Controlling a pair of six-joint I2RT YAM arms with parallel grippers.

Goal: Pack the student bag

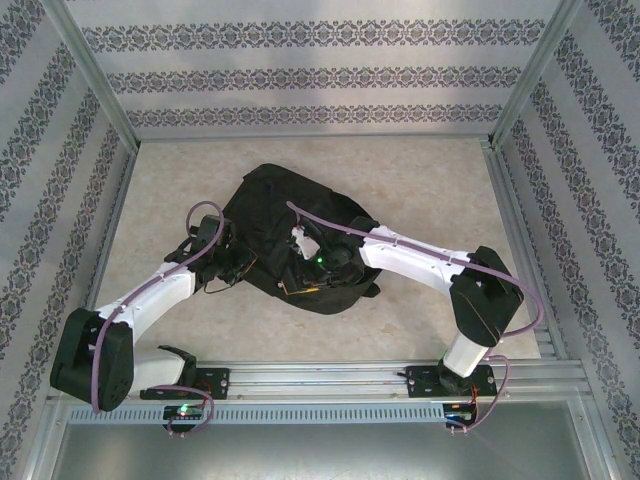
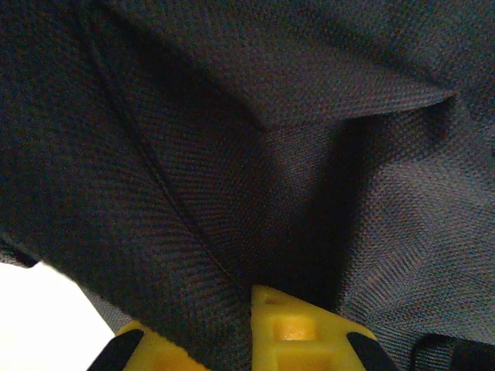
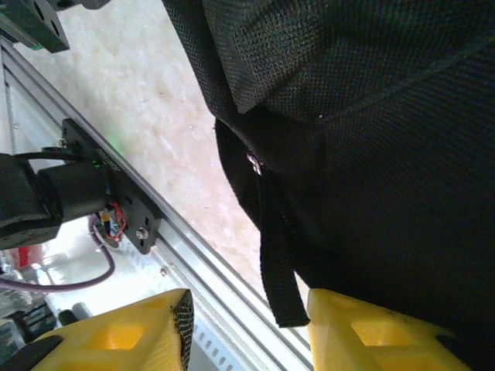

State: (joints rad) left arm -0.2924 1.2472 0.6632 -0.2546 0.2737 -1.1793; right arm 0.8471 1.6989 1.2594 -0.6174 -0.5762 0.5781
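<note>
Patterned walls (image 1: 320, 75) enclosed a pale marbled table (image 1: 430, 180), where the black backpack (image 1: 270, 215) lay slumped near the centre. At the bag's 8 o'clock edge, the left gripper (image 2: 232, 328) was clamped on a fold of its fabric, the cloth pinched between yellow fingers (image 2: 298, 336). At about 6 o'clock, the right gripper (image 3: 247, 317) stood with jaws apart, holding nothing, and a black strap (image 3: 274, 247) from the bag hung in view between them. Past the bag's near edge, a metal rail (image 1: 330, 375) carried both arm bases.
</note>
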